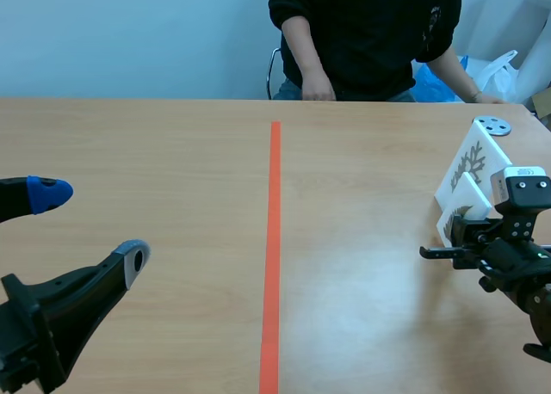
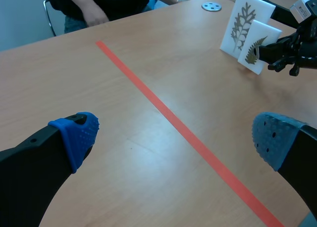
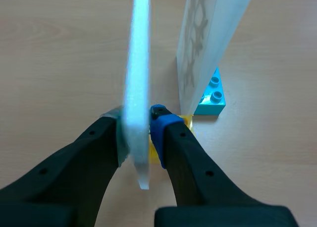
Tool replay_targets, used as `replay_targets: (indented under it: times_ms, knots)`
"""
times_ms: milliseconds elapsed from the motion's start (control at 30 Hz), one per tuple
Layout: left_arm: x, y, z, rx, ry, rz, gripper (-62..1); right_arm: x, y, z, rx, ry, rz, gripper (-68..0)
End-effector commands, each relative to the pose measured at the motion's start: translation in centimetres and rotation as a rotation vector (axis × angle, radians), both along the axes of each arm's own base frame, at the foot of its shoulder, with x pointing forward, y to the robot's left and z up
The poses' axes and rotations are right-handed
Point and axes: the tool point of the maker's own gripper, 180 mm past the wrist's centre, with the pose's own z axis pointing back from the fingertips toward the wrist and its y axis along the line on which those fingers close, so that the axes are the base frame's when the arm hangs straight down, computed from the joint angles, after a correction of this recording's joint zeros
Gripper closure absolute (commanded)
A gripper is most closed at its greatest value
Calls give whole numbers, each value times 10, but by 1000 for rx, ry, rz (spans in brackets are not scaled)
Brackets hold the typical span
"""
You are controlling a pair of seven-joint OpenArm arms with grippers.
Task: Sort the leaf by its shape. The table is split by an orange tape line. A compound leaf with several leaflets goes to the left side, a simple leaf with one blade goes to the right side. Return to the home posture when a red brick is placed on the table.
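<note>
Your right gripper (image 3: pixel 137 120) is clamped on the small white foam card with a dark leaf print (image 2: pixel 257 46), its pads pinching the card near one edge. The card is upright on the right side of the long orange tape line (image 1: pixel 274 239), just in front of a taller white card with a branching leaf print (image 2: pixel 246 21). Your left gripper (image 2: pixel 176 138) hangs wide open over the light wooden table (image 1: pixel 172 153), left of the line, holding nothing.

Lift straight up first, so the card clears the taller one close beside it. Squeeze firmly but gently, because light foam could pivot in an edge grip. The printed leaf looks feathery, with many leaflets, so I judge it compound and bound for the left side. Carry it across the line and set it down upright, clear of the tape.

From the right wrist view the held card shows edge-on only, so you cannot read its print there. A small yellow block (image 3: pixel 184 122) peeks out behind the fingers, mostly hidden, and you cannot tell whether it is the card's base. The taller card rises from a light blue toy brick (image 3: pixel 212 98). No red brick shows in any view.
</note>
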Motion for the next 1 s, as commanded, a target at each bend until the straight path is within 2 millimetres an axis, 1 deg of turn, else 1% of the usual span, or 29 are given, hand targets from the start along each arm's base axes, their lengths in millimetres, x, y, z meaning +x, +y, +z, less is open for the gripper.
replay_targets:
  times_ms: [0, 200, 300, 367, 467, 567, 667, 833, 900, 967]
  knots:
    - [2, -3, 10, -27, -32, 1, -623, 9, -2, 16, -11, -52, 5, -111]
    - [2, -3, 10, -27, -32, 1, -623, 10, -3, 18, -14, -58, 6, -227]
    - [2, -3, 10, -27, -32, 1, -623, 11, -6, 29, -18, -85, 0, -263]
    - [2, -3, 10, -27, -32, 1, -623, 12, -8, 41, -27, -109, -3, -264]
    - [2, -3, 10, -27, -32, 1, -623, 11, -8, 63, -39, -146, 17, -264]
    - [2, -3, 10, -27, -32, 1, -623, 8, -4, 90, -59, -195, 51, -264]
    - [2, -3, 10, -27, -32, 1, -623, 4, 0, 119, -83, -247, 78, -264]
    - [2, -3, 10, -27, -32, 1, -623, -6, 0, 170, -99, -336, 86, -268]
    - [2, -3, 10, -27, -32, 0, -623, -12, 3, 186, -104, -353, 113, -299]
    - [2, -3, 10, -27, -32, 1, -623, -18, 10, 196, -97, -352, 163, -344]
